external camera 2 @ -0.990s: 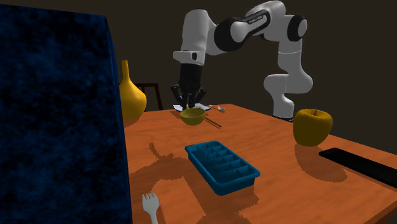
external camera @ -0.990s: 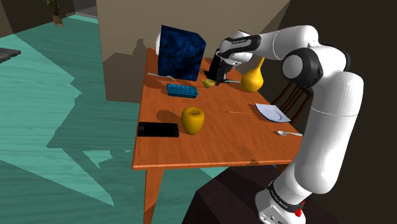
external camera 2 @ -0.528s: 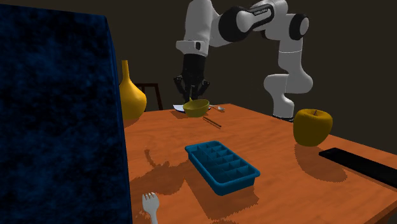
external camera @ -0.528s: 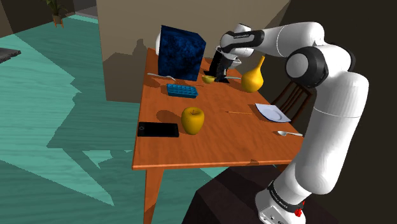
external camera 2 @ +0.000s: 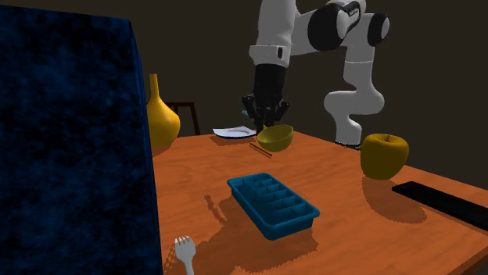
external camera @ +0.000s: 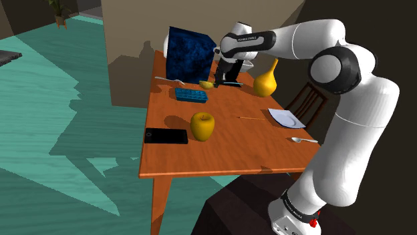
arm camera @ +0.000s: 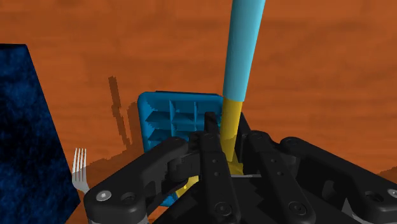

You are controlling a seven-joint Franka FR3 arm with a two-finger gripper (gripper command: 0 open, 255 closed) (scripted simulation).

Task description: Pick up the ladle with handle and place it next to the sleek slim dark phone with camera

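Observation:
The ladle has a yellow bowl (external camera: 208,85) (external camera 2: 275,138) and a handle that runs from yellow into light blue (arm camera: 245,44). My gripper (external camera: 227,75) (external camera 2: 266,119) (arm camera: 222,137) is shut on the yellow part of the handle. It holds the ladle in the air above the far part of the orange table (external camera: 234,150), just beyond the blue ice tray (external camera: 191,95) (arm camera: 175,118). The slim black phone (external camera: 166,136) (external camera 2: 442,199) lies flat at the table's edge on the shoulder view's left, past the yellow apple (external camera: 202,125), well away from the gripper.
A tall dark blue box (external camera: 190,55) (external camera 2: 70,141) stands at the back, with a white fork (external camera: 167,80) (arm camera: 79,170) beside it. A yellow vase (external camera: 265,80), a white plate (external camera: 286,118), a thin stick (external camera: 252,118) and a spoon (external camera: 303,140) lie on the shoulder view's right side.
The gripper has lifted the ladle off the table and carried it toward the shoulder view's left, over toward the ice tray. Its grip has stayed shut.

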